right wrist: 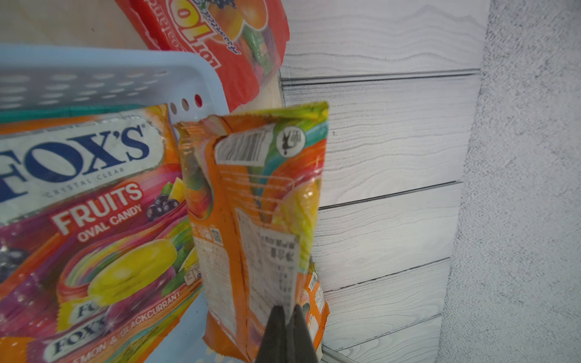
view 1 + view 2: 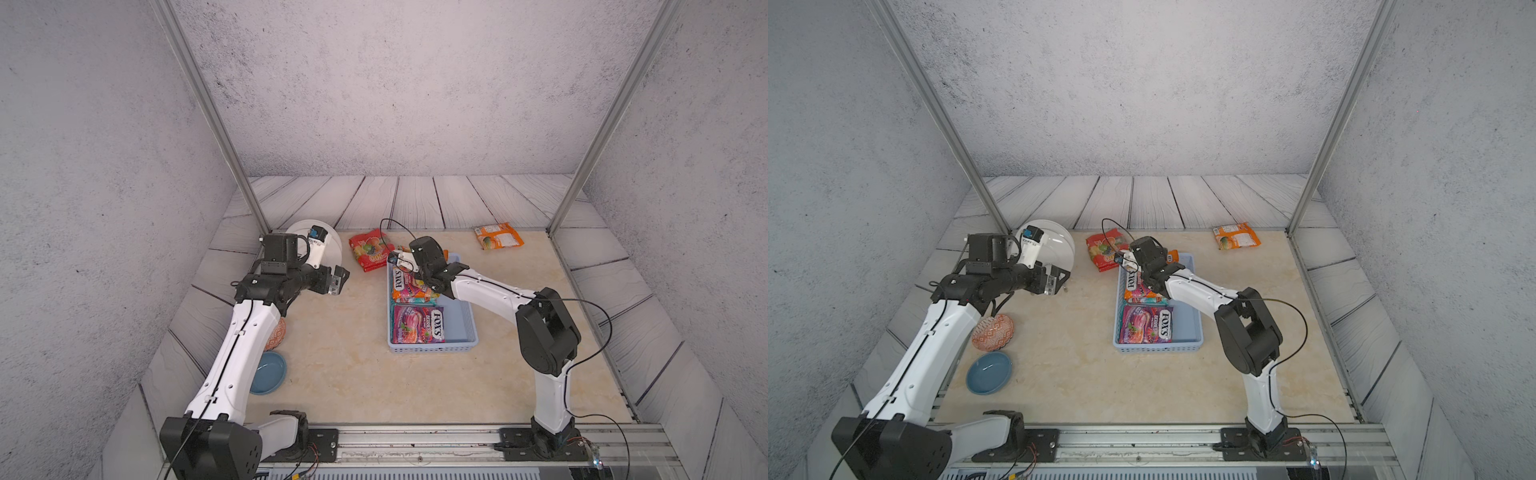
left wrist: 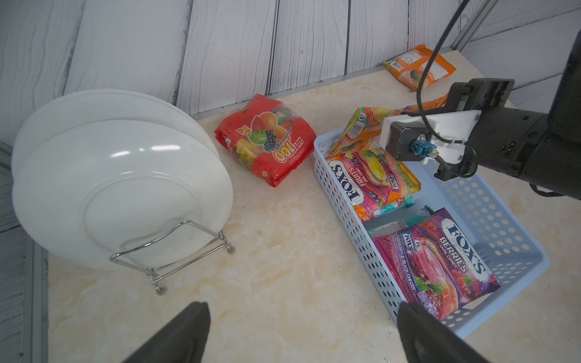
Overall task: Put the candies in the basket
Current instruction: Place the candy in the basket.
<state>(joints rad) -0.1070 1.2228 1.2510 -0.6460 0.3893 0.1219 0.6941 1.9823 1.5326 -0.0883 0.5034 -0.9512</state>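
My right gripper point(image 1: 286, 311) was pinched shut on a glossy orange candy bag point(image 1: 257, 204) at the upper rim of the pale blue perforated plastic basket point(image 2: 432, 348). Thin hold; it could drop outside. Left gripper point(image 3: 303, 306) wide, empty.

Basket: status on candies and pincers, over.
Right pincer shut on orange bag at basket far end. Left pincer open, empty. Red bag, second orange bag loose on table. Nothing blocking.
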